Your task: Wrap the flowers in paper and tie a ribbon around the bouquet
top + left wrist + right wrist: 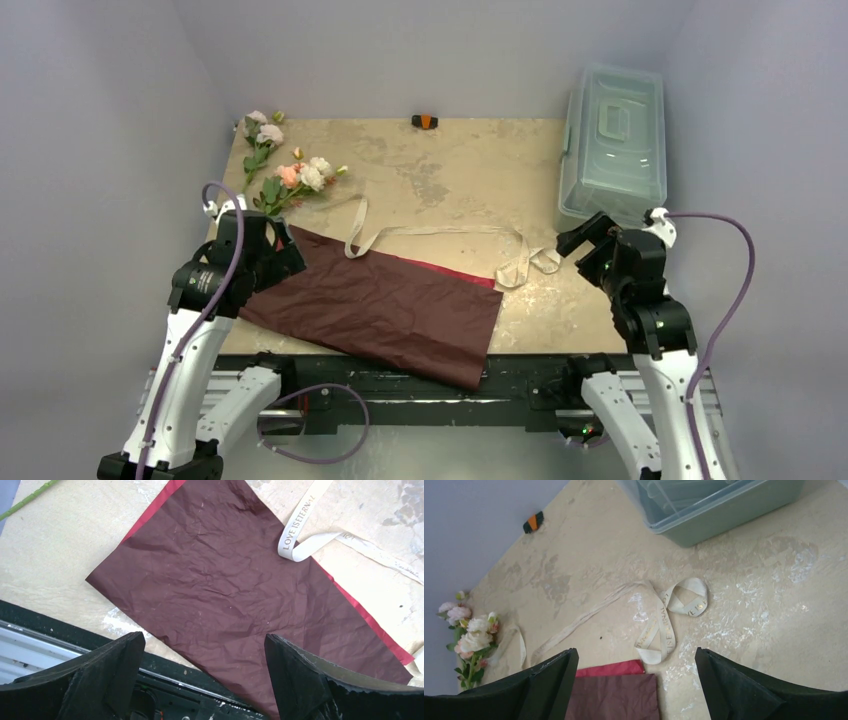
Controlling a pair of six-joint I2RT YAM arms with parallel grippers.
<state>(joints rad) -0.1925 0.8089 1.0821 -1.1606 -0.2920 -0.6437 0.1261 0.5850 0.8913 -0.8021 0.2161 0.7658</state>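
The paper [375, 305] lies flat at the near edge of the table [480, 160], with the ribbon [440, 232] overlapping its far edge and the flowers [290, 180] at far left. The left pincer [205, 645] and right pincer [636, 655] hang with jaws apart, empty. Take the flowers low on the stems and lay them diagonally on the paper.

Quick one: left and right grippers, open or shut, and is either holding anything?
Left gripper: open, holding nothing, over the paper.
Right gripper: open, holding nothing, near the ribbon.

Maroon paper [385, 310], red-edged; cream ribbon [440, 232], lettered.
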